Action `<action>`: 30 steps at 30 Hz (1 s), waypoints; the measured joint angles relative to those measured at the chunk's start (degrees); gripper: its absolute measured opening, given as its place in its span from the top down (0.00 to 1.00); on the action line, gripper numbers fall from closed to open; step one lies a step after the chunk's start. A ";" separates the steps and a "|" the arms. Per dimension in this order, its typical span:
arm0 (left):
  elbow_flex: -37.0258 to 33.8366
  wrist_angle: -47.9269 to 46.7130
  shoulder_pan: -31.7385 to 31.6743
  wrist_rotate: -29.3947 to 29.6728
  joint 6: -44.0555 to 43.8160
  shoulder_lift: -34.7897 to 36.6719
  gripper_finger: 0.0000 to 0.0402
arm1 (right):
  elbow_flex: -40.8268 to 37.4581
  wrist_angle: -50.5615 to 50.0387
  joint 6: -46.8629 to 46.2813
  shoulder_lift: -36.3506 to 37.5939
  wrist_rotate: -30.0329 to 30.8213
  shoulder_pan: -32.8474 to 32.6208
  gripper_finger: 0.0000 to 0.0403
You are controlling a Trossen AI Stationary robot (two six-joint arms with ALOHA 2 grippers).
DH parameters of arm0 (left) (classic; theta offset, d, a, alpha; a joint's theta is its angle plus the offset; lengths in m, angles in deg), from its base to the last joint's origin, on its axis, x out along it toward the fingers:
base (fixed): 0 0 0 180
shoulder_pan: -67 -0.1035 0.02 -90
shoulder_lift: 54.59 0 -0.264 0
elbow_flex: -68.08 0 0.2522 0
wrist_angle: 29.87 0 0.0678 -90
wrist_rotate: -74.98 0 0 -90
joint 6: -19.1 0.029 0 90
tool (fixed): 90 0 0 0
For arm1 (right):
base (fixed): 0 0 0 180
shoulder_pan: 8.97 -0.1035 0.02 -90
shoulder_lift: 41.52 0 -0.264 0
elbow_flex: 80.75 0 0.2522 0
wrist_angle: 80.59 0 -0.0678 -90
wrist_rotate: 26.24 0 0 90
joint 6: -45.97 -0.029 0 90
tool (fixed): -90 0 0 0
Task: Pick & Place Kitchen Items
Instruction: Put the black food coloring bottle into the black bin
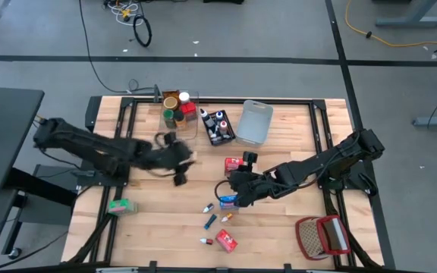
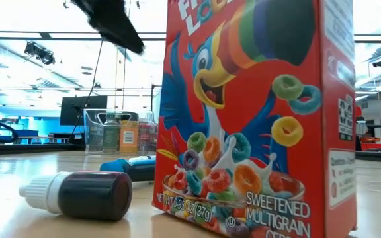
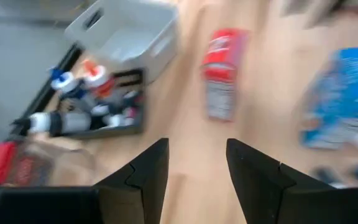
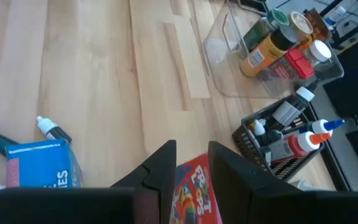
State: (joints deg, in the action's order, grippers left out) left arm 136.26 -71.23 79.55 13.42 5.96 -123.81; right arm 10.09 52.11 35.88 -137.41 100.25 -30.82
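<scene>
Wooden desk (image 1: 279, 227) under me holds scattered groceries. My right hand (image 4: 191, 163) is partly closed near a red cereal box (image 4: 194, 190) mid-desk, beside a blue box (image 1: 228, 201). My left hand (image 3: 196, 163) hangs released, empty, near the clear bin (image 1: 190, 125). Tubes (image 1: 211, 221) lie loose near the front.

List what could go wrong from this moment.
1. The right hand sits at the red cereal box, with the blue box close beside it. A move there might shove the blue box.
2. The left hand is open and empty, not far from the right hand, so the two might collide.
3. The left hand is also near the clear bin of jars and might bump it.
</scene>
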 joint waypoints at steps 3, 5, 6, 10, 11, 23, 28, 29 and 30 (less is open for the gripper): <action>-5.61 6.70 4.71 -0.01 -3.02 4.65 0.58 | 0.00 0.63 0.57 0.00 -0.04 0.00 0.75; -9.71 12.35 7.38 -0.05 -4.89 6.56 0.58 | 0.00 1.04 0.64 0.00 0.04 0.02 0.75; -11.84 15.83 8.71 -0.13 -5.70 7.28 0.58 | 0.00 1.45 0.67 0.00 0.00 0.06 0.75; -19.68 32.03 12.07 -2.74 -3.71 7.79 0.58 | 0.00 3.06 0.73 0.00 0.00 0.11 0.75; -21.40 36.42 12.51 -3.76 -2.49 7.46 0.58 | 0.00 3.81 0.74 0.00 -0.03 0.12 0.75; -27.61 53.07 13.96 -9.61 -2.93 0.10 0.58 | -11.12 20.21 2.23 0.69 -12.41 -0.33 0.75; -27.50 53.41 13.94 -8.48 -5.57 -3.85 0.58 | -15.33 24.68 -0.86 4.51 -13.79 -0.92 0.75; -27.50 53.16 13.92 -7.41 -6.27 -4.76 0.58 | -16.06 26.92 -0.41 5.49 -13.93 -1.34 0.75; -27.64 53.19 13.89 -6.25 -6.93 -5.49 0.58 | -16.87 28.82 0.74 6.54 -14.07 -1.77 0.75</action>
State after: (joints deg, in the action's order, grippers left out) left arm 108.62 -18.03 93.44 7.17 -0.97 -129.30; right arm -6.78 80.92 36.63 -130.88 86.18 -32.59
